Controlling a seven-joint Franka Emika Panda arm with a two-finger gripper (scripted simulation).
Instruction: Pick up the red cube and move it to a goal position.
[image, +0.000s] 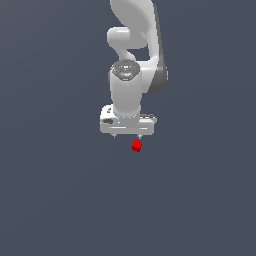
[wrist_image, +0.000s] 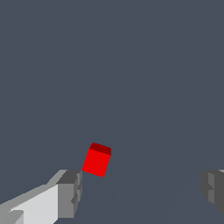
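The red cube sits just below the gripper in the exterior view, under the fingertip on that view's right and off the gripper's midline. In the wrist view the cube lies ahead of the gripper, just beside one finger and well apart from the other, not centred in the wide gap between them. The arm rises directly above the gripper.

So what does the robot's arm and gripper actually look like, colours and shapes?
The arm is glossy white with rounded, tube-like links and dark grey patches at the joints. The gripper has a wide, flat white body with two short stubby fingers. In the wrist view the fingertips are blocky grey pads on white mounts. No cables are visible.
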